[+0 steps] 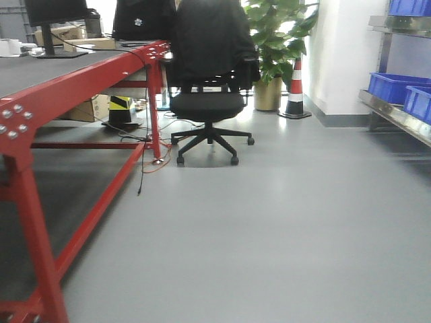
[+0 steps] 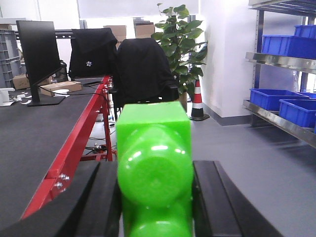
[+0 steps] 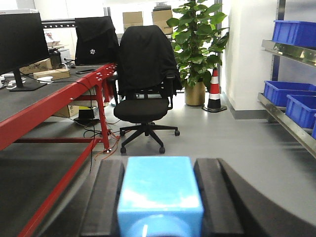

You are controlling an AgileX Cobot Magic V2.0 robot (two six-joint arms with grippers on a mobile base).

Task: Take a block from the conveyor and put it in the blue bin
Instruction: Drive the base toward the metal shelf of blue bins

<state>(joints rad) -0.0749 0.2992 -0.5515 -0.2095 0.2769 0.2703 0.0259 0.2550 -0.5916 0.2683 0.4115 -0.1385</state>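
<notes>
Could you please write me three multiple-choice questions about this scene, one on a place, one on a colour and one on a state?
1. Where do the blue bins stand?
A. on a cart
B. on the metal shelves
C. in a cupboard

2. What colour is the load of the left pincer?
A. red
B. yellow
C. green

3. The right pincer is:
A. shut on a blue block
B. open and empty
C. shut on a cup

Key:
1 B, the blue bins sit on the shelves at the right of the room.
2 C, a green block fills the gap between its fingers.
3 A, a finger lies against each side of the blue block.
</notes>
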